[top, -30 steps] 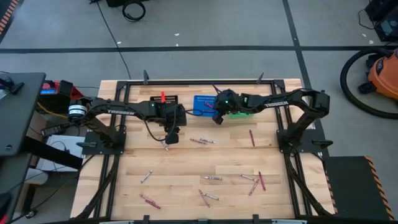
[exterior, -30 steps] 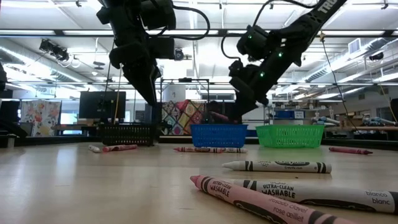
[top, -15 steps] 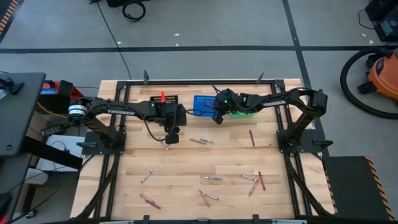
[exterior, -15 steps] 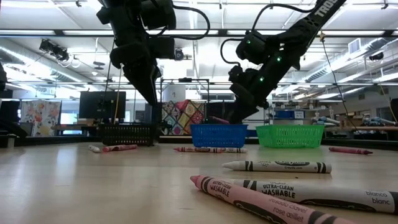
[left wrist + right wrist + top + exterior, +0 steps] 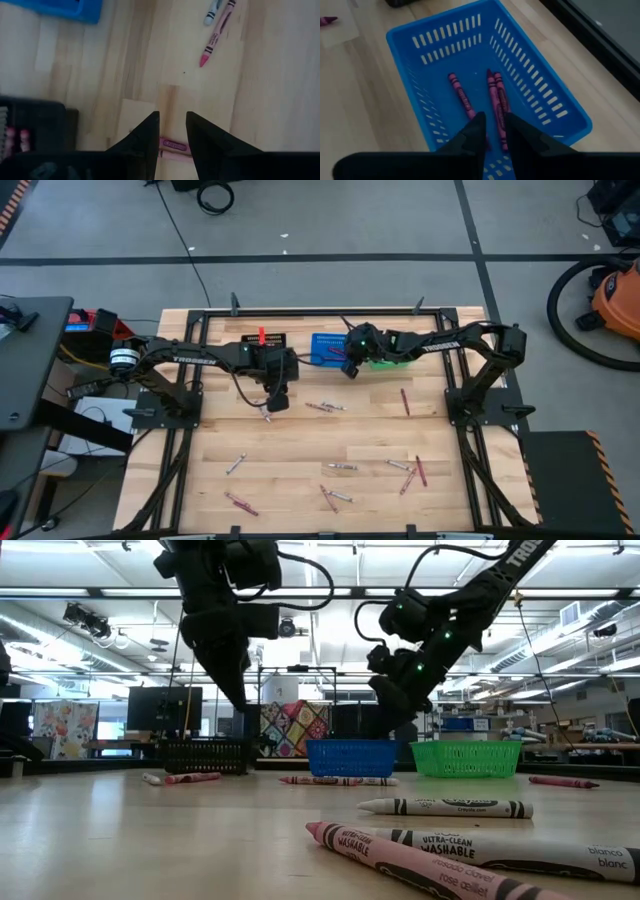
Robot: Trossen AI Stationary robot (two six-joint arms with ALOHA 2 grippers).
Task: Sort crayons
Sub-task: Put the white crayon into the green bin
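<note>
Crayons (image 5: 495,102) lie in the blue basket (image 5: 432,37) — the right gripper (image 5: 493,125) above it has just parted its fingers, one more dropped. Left gripper (image 5: 172,131) hovers open over a pink crayon (image 5: 175,145) on the tabletop (image 5: 300,450) — plenty left.

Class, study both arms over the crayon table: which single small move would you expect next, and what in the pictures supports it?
Probably the left gripper lowers onto the pink crayon lying between its open fingers. The right gripper hangs over the blue basket with nothing between its fingers, and three magenta crayons lie inside, so its drop looks done.
</note>
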